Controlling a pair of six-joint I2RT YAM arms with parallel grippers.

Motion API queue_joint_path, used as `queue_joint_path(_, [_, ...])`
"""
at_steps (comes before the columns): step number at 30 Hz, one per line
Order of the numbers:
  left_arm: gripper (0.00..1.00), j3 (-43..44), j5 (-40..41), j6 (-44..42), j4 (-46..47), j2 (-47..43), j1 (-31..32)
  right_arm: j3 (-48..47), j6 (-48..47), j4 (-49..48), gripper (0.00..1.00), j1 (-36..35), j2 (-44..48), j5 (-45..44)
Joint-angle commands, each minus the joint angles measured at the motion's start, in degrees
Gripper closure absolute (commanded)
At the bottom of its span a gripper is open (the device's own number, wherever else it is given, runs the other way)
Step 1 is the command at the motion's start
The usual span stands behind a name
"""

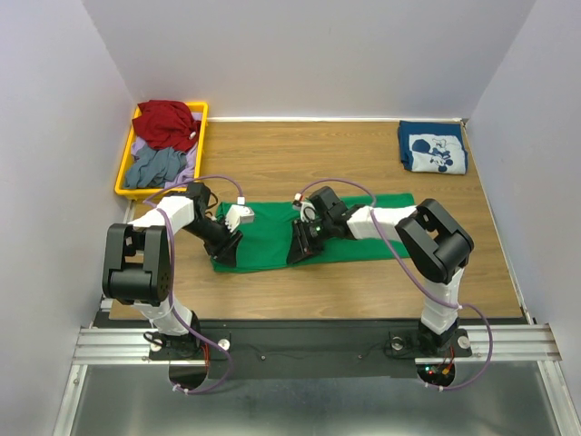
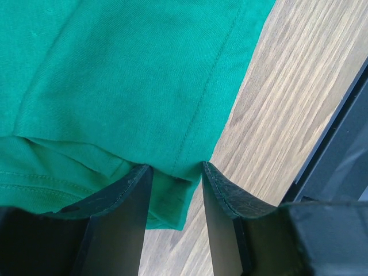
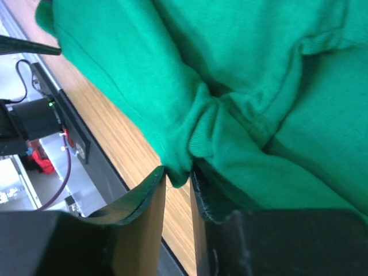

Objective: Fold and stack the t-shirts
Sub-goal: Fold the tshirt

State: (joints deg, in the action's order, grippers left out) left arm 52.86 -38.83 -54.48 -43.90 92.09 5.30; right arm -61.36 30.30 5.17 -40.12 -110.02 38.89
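My right pincer point(image 3: 179, 172) is nearly closed, with a puckered bunch of the green t-shirt point(image 1: 272, 238) nipped between its tips at the near edge. My left pincer point(image 2: 175, 168) stands about half open. Its fingers straddle the hem at the shirt's left end, and the cloth between them lies flat, so I judge it is not gripped there yet.

The shirt lies as a long band across the middle of the table point(image 1: 363, 154), in front of both my arms. My left pincer is down near its left end and my right about midway along. The navy t-shirt point(image 1: 432, 148) with the white print sits folded in the far right corner, well apart from the green one. I take it for the start of the stack. A yellow bin point(image 1: 123, 177) holding red and grey clothes stands at the far left.

What worries me is the uneven hold. If I lift with only the right side caught, the band will twist and the fold will land skew. My right bite is small and sits at the very fingertips, so the cloth could slip out under its own weight. The band shows more than one layer, and I cannot tell how many I hold. If I have only the top one, the earlier folds may open. My left fingers sit close to the corner, so closing could miss the hem or merely scrape the wood.
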Motion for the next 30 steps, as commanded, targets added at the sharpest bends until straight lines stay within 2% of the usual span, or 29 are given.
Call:
queue_joint_path(1, [0.49,1.63,-1.69,-1.51,-1.10,-1.30,0.32,-3.32,-0.16,-2.18,0.72,-0.22,1.64,3.02])
queue_joint_path(5, [0.55,2.33,-1.86,-1.42,-1.45,-0.16,0.24,-4.46,-0.16,-2.09,0.75,-0.22,2.09,4.08])
queue_joint_path(9, [0.67,3.21,-3.44,-3.53,-3.47,-0.07,0.32,-4.55,0.37,-2.09,0.77,-0.22,2.00,4.87])
queue_joint_path(13, [0.86,4.09,-4.85,-4.67,-5.66,-1.04,0.24,-4.82,0.46,-2.01,0.82,-0.22,2.53,5.14])
queue_joint_path(17, [1.00,5.23,-5.90,-5.73,-7.34,-1.39,0.15,-5.34,0.28,-1.92,0.87,0.13,2.70,5.40])
queue_joint_path(24, [1.00,10.15,-7.66,-5.02,-8.48,-0.34,-0.73,-7.80,1.60,-2.09,0.96,3.38,1.92,6.98])
queue_joint_path(30, [1.00,20.33,-12.49,-4.58,-13.66,8.18,-4.24,-9.21,2.83,-2.18,0.99,5.49,0.59,8.21])
